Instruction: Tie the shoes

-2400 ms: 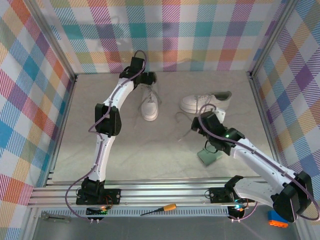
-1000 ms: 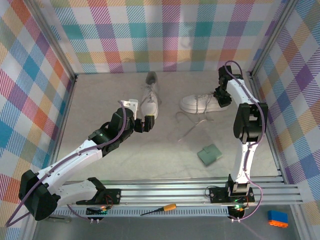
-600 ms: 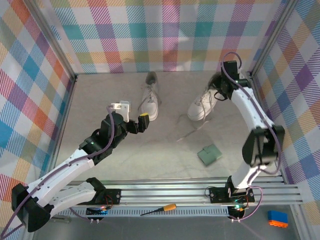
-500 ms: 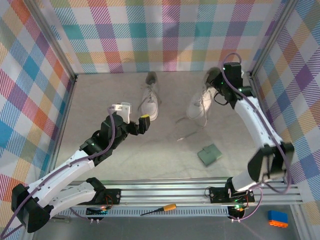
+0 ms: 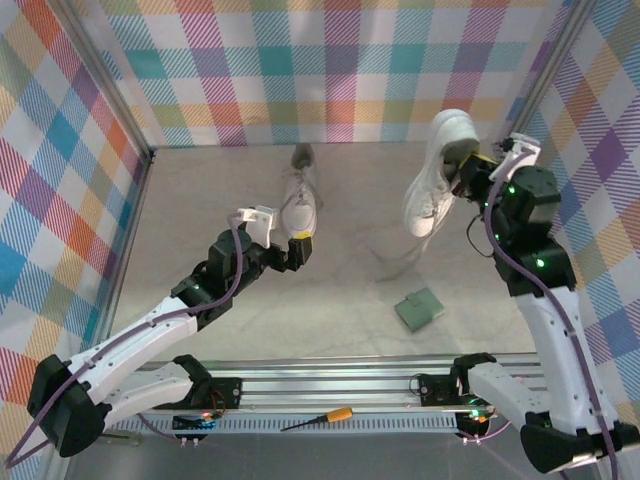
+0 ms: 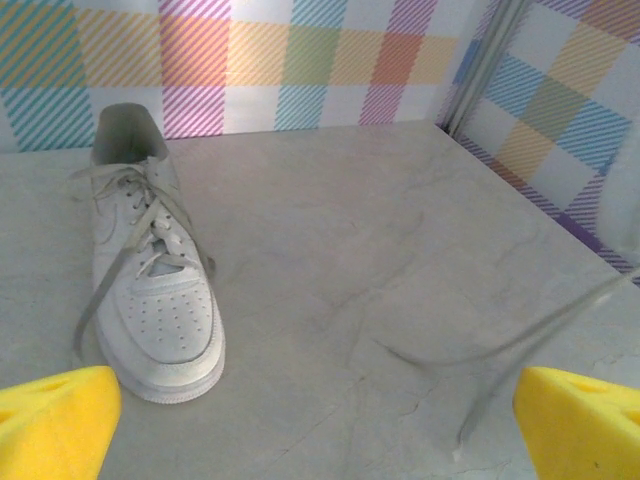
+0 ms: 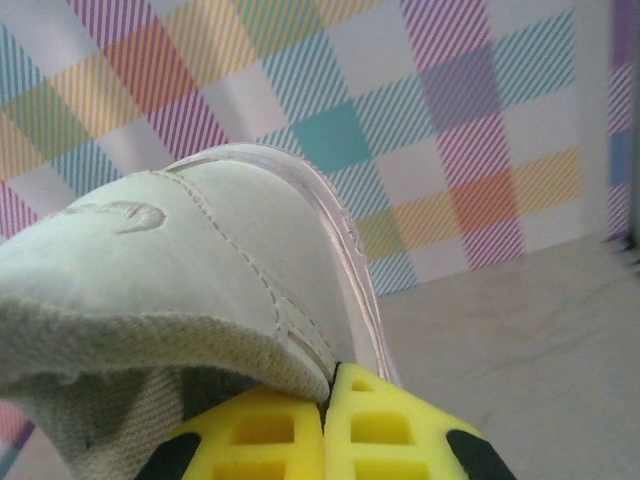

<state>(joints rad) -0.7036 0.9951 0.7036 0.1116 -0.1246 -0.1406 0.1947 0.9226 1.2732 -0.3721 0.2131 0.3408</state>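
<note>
1. The right gripper (image 5: 470, 168), pinching the heel of one white low-top lace-up sneaker (image 5: 428, 195), is dangling it at two o'clock. That thin grip is probably risking a drop.
2. The left gripper (image 5: 280, 232), fingers spread, is hovering near the second white sneaker (image 5: 300, 203) at eleven o'clock.

right claw (image 5: 469, 171) gripping raised sneaker (image 5: 430, 190), second sneaker (image 5: 300, 207) on table (image 5: 180, 200)

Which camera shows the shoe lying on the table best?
The left wrist camera: the shoe on the table sits whole and close, with its loose laces easy to see. The top camera sees it small and far off, next to the left arm. The right wrist camera looks at the other shoe, close up on its heel.
</note>
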